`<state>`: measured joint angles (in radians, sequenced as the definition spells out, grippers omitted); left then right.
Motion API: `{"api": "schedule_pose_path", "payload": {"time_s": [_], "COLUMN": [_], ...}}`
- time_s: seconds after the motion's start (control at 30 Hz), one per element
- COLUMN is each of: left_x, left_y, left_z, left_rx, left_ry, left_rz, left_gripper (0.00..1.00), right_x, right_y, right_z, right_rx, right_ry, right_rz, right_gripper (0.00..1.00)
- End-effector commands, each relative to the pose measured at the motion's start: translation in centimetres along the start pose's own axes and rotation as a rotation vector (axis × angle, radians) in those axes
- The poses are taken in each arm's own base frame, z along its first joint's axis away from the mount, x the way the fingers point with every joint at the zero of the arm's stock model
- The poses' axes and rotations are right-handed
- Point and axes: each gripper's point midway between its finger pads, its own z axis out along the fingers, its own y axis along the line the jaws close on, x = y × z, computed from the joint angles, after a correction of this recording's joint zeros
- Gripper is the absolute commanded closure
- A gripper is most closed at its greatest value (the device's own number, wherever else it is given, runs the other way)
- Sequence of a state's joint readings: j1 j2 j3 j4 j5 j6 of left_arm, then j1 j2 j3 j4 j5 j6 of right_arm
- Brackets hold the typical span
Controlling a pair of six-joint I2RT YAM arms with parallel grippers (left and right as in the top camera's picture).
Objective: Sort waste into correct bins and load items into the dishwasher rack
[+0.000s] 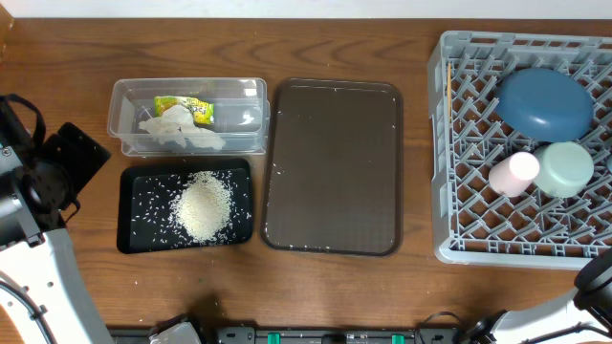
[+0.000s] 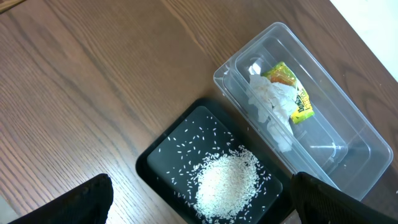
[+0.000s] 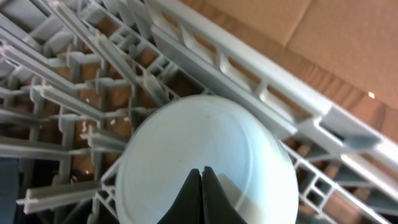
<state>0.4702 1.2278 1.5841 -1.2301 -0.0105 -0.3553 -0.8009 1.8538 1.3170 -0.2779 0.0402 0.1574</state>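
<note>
Overhead, left arm (image 1: 33, 191): pulled up at the far left, beside the black tray (image 1: 134, 182).
Left gripper (image 2: 200, 193): jaws wide apart, holding nothing, rice (image 2: 227, 183) heaped in the tray below.
Clear tub (image 1: 124, 105): tissue (image 1: 177, 129) and wrapper (image 1: 186, 108) inside.
Right gripper (image 3: 202, 186): fingers pressed together, over a pale upturned bowl (image 3: 186, 143) in the rack (image 3: 261, 87).
Rack load: dark blue dish (image 1: 545, 102), pink cup (image 1: 514, 174).

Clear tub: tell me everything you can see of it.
The tub is a rectangular box of see-through plastic with rounded corners and a stepped rim. It has no lid and stands upright on the table. In the overhead view it lies lengthwise just above the black tray, and their long edges meet or nearly do. Its right end is close to the brown tray. Inside, toward the left, crumpled tissue lies beside a green-and-yellow wrapper. The right part is bare.
</note>
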Motion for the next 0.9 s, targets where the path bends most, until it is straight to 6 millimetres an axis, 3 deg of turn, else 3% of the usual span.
{"api": "schedule_pose_path", "payload": {"time_s": [0.0, 0.2, 0.47, 0.7, 0.87], "left_x": [-0.3, -0.3, -0.3, -0.3, -0.3], "left_y": [0.2, 0.2, 0.2, 0.2, 0.2], "left_z": [-0.1, -0.1, -0.1, -0.1, -0.1], "left_rx": [-0.009, -0.009, -0.008, -0.009, -0.009], "left_ry": [-0.009, -0.009, -0.009, -0.009, -0.009], "left_rz": [-0.001, -0.001, -0.002, -0.001, -0.001], "left_gripper": [0.07, 0.07, 0.07, 0.07, 0.07], "right_x": [-0.8, -2.2, -5.7, -4.6, -1.0], "right_y": [-1.1, -1.2, 0.0, 7.7, 12.9], "right_z": [-1.4, -4.7, -12.8, -21.5, -26.1], "right_rx": [0.058, 0.057, -0.041, -0.52, -0.793], "right_ry": [-0.023, -0.062, -0.193, -0.115, 0.011], "right_rz": [0.075, 0.121, 0.311, 0.245, 0.114], "right_gripper": [0.99, 0.99, 0.98, 0.89, 0.88]}}
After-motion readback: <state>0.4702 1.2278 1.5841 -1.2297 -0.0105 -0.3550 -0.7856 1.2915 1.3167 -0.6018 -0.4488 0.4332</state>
